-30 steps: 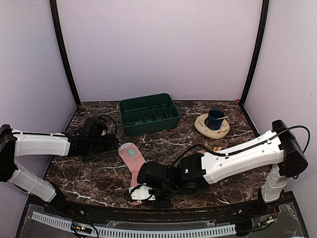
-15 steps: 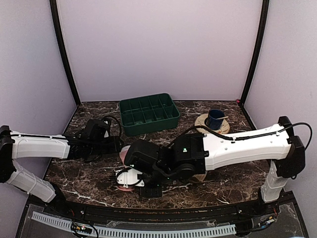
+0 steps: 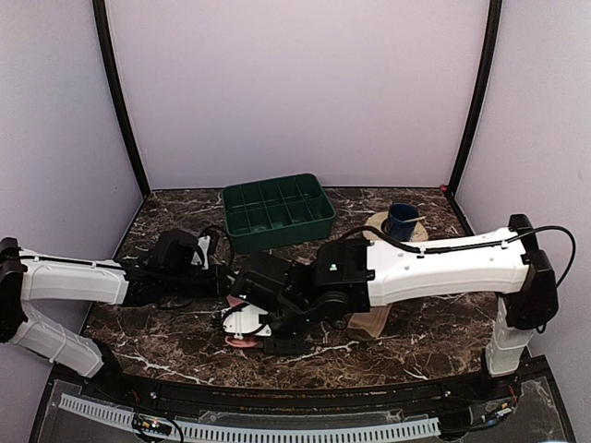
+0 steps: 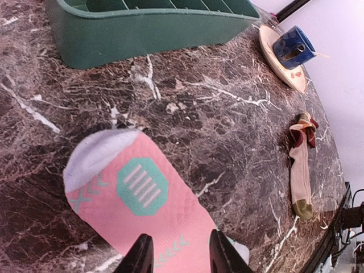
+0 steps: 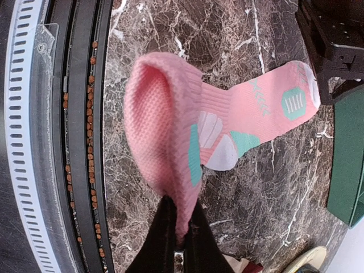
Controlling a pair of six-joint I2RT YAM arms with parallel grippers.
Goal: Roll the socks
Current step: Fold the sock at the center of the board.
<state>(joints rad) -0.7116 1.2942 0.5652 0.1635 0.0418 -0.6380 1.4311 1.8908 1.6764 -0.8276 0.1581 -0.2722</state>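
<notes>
The right gripper (image 5: 181,211) clamps the lifted cuff of the pink sock (image 5: 256,111) on the table (image 5: 170,34), the left gripper (image 4: 182,253) half-open over its foot; the fold may spring back if the foot slides.

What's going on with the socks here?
Sock rolling, early stage. The right gripper is shut on the cuff end of the pink sock, holding it lifted and curled over. The left gripper is open over the toe half. The tan sock lies apart on the right, untouched.
</notes>
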